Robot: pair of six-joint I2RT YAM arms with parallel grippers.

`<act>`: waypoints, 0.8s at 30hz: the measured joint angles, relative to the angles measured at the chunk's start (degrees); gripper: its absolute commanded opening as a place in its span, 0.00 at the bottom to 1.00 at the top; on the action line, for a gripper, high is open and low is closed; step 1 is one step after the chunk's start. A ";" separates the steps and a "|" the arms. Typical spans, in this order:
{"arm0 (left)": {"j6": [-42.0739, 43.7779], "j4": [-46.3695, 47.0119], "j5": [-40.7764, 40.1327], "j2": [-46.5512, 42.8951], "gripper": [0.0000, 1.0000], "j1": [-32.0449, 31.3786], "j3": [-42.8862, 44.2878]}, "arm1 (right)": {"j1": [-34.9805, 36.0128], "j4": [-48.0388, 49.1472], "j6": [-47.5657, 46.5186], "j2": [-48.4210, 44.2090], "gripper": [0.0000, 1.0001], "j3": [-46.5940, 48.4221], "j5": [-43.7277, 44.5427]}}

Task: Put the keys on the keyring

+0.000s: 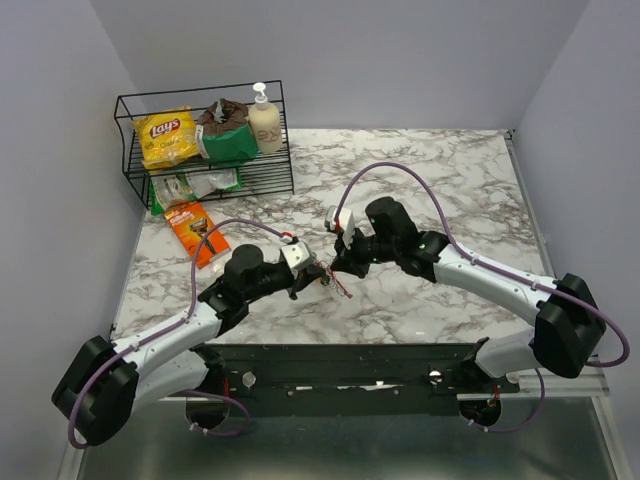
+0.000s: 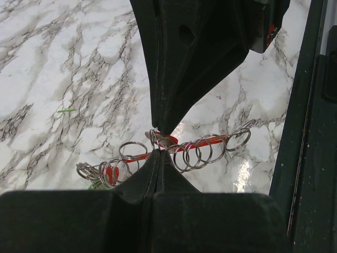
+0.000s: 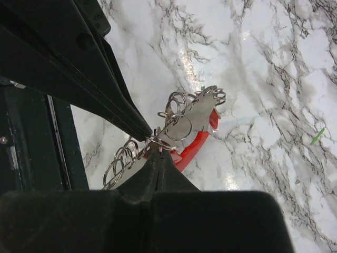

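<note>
1. The marble table [image 1: 450, 180] fills most of the top view.
2. A wire basket [image 1: 268, 175] stands at the upper left of that view. It holds a yellow chip bag [image 1: 165, 135] and a pump bottle [image 1: 264, 122]. An orange packet [image 1: 197, 232] lies on the marble just below it.
3. The left gripper [image 1: 318, 277] reaches in from the lower left to frame centre. Its fingers are pressed together, the tips pinching the silvery rings.
4. The right gripper [image 1: 338, 268] comes in from the right and meets it tip to tip. Its fingers are likewise fully closed on the rings.
5. The keyring [image 1: 338, 285] sits between the two tips, just below centre. It is a narrow red strip strung with silver rings, stretching across mid-frame in the left wrist view [image 2: 202, 150]. In the right wrist view, a flat silvery plate overlaps the red strip [image 3: 192, 150].
6. A green sliver [image 2: 66, 110] lies on the marble at the left of the left wrist view, too small to identify.
</note>
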 measured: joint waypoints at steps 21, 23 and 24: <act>0.22 2.38 0.31 -3.04 0.00 0.00 -1.97 | 0.00 1.62 0.46 0.00 0.01 -0.92 0.50; 0.22 2.60 0.39 -3.04 0.00 0.00 -1.97 | 0.00 1.79 0.46 0.00 0.01 -0.92 0.48; 0.22 2.67 0.42 -3.04 0.00 0.00 -1.97 | 0.00 1.86 0.46 -0.02 0.01 -0.92 0.48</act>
